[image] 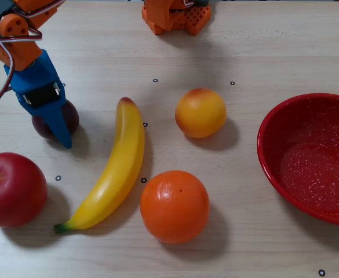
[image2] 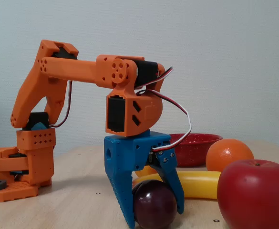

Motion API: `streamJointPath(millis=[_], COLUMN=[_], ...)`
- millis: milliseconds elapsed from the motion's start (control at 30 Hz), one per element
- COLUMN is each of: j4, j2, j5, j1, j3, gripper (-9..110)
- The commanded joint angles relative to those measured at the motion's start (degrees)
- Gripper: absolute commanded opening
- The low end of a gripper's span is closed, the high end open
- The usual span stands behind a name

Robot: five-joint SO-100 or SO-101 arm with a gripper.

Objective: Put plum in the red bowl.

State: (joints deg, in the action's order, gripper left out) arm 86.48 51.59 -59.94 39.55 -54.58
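Note:
The plum (image2: 154, 206) is small, glossy and dark purple, and it rests on the table at the left in the overhead view (image: 72, 114). My gripper (image2: 154, 217) comes down over it from above. Its blue fingers (image2: 120, 191) press against both sides of the fruit. In the overhead view the gripper (image: 53, 124) covers most of the plum. The red bowl (image: 273, 133) with white speckles stands at the right edge of the table, far from the gripper. In the fixed view the red bowl (image2: 196, 145) shows behind the arm, and nothing shows inside it.
A red apple (image: 11, 189) lies just in front of the plum, and a banana (image: 118, 165) lies to its right. A peach (image: 200, 112) and an orange (image: 174, 205) sit between the banana and the bowl. The arm's orange base (image: 175, 16) stands at the far edge.

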Motion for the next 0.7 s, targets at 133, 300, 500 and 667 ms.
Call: streamJointPath(millis=[133, 300, 500, 667], j4=[1.1, 3.6, 2.6, 0.0], j2=[6.4, 9.5, 17.9, 26.6], j5=[-3.2, -2.1, 0.0, 0.4], j1=[0.1, 0.4, 1.1, 2.5], j3=[-0.1, -0.5, -6.7, -15.2], gripper=[0, 0, 0, 0])
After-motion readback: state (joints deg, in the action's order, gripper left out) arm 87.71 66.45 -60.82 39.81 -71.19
